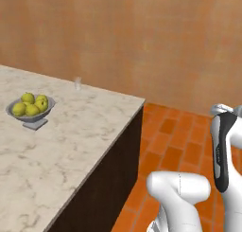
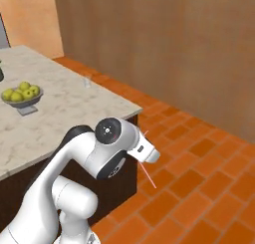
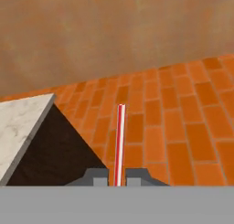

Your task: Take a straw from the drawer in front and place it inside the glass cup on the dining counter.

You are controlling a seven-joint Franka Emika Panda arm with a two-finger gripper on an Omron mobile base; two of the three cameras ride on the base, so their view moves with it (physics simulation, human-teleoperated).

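Observation:
The straw (image 3: 120, 141) is a thin red-pink stick held between my gripper's (image 3: 117, 177) two dark fingertips, running straight up the hand view over the brick floor. In the right base view the straw (image 2: 148, 176) pokes out below the hand, off the dining counter's corner. The glass cup (image 1: 78, 83) is a small clear tumbler standing near the far edge of the cream marble dining counter (image 1: 61, 131); the glass cup (image 2: 87, 81) also shows in the right base view. The counter's corner (image 3: 23, 122) sits at the left of the hand view. The drawer is out of view.
A grey bowl of yellow-green fruit (image 1: 30, 108) stands on the counter's left part, also visible as the fruit bowl (image 2: 21, 96). Orange brick floor (image 1: 175, 141) lies to the right of the counter's dark wood side. A brown wall (image 1: 142, 37) runs behind.

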